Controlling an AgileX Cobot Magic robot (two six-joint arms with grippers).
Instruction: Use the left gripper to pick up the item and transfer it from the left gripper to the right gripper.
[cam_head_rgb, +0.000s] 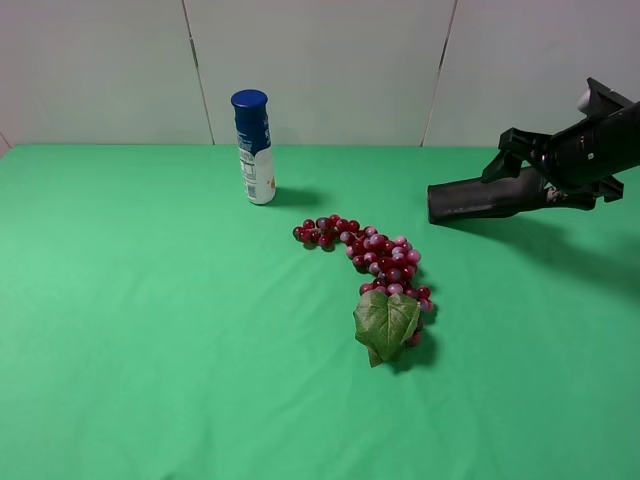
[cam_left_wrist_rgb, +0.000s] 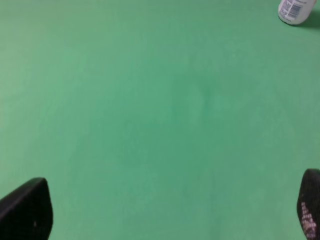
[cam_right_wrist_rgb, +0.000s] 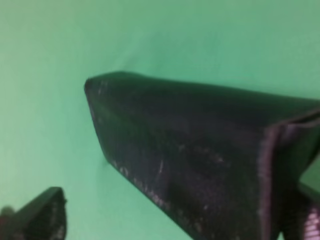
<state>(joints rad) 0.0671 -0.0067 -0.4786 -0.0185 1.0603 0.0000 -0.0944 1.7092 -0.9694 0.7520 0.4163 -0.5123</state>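
I see open green cloth (cam_head_rgb: 140, 340) from 6 to 10 o'clock, passable. Bottle (cam_head_rgb: 254, 148) stands upright at 11. Grape bunch (cam_head_rgb: 372, 270) trails from centre toward 5, blocking low passes there. At 2–3, the right gripper (cam_head_rgb: 540, 185) with the item (cam_head_rgb: 478, 198) occupies the edge. Under the left gripper (cam_left_wrist_rgb: 170, 210), bare cloth.

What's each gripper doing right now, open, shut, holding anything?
Left gripper: open, holding nothing, above bare green cloth.
Right gripper: shut on the black pouch, held clear of the table.
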